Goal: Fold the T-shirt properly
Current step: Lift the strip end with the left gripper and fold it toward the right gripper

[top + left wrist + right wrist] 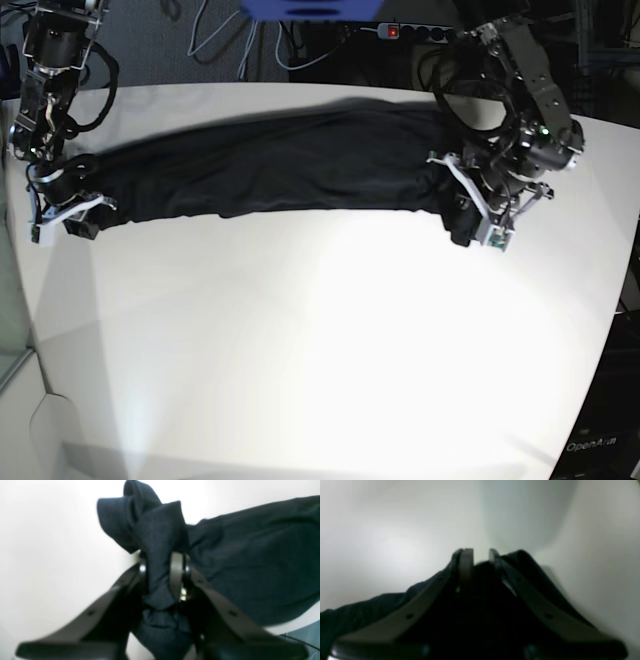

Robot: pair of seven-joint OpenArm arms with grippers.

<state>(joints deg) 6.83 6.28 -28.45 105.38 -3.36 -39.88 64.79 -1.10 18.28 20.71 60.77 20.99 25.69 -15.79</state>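
Black knit fabric stretches in one long band across the far half of the white surface, and we hold the T-shirt at both ends.

Starting at the left of the base view, our right tool sits low at the shirt's end, close to that edge of the surface. In its wrist view the jaws stand nearly together with dark cloth filling the narrow gap between them, so we read it as clamped on the T-shirt; more fabric trails away to the left of the fingers, lying flat on the surface.

Moving along, the garment runs as a doubled, slightly wrinkled strip between the two tools, slack, dipping to rest on the surface. We judge that both ends are held so the layers stay aligned for the next fold.

At the right of the base view, our left tool pinches the other end. Its wrist view shows a bunched wad of cloth squeezed between the jaws, a loose cuff-like flap sticking out beyond the fingertips, and the shirt's main mass spreading off to the right of the tool. The grip looks bulky rather than neat, so that end may need smoothing once released.
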